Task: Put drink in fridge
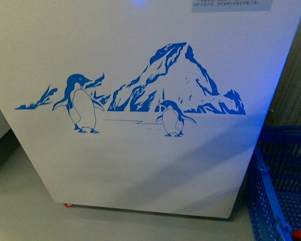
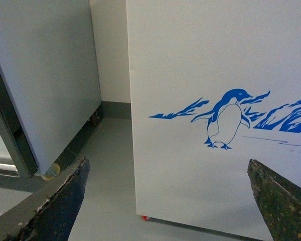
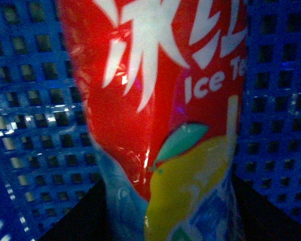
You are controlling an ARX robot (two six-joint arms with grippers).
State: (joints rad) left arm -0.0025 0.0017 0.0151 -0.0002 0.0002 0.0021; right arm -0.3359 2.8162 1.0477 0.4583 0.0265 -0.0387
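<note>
The fridge (image 1: 140, 165) fills the front view as a white panel with the blue penguin-and-mountain picture; its lid is out of view. In the left wrist view the same fridge (image 2: 190, 65) stands close ahead, and my left gripper (image 2: 168, 201) is open, its dark fingers (image 2: 65, 206) wide apart with nothing between them. The drink (image 3: 160, 115) fills the right wrist view: red label with white lettering and a yellow lemon picture. My right gripper (image 3: 163, 221) is shut on the drink, its dark fingers low at both sides. Neither arm shows in the front view.
A blue mesh basket (image 1: 283, 191) stands on the floor right of the fridge, and its blue grid wall (image 3: 35, 100) sits right behind the drink. A taller grey-white cabinet (image 2: 45, 75) stands left of the fridge, with a strip of grey floor (image 2: 110, 170) between them.
</note>
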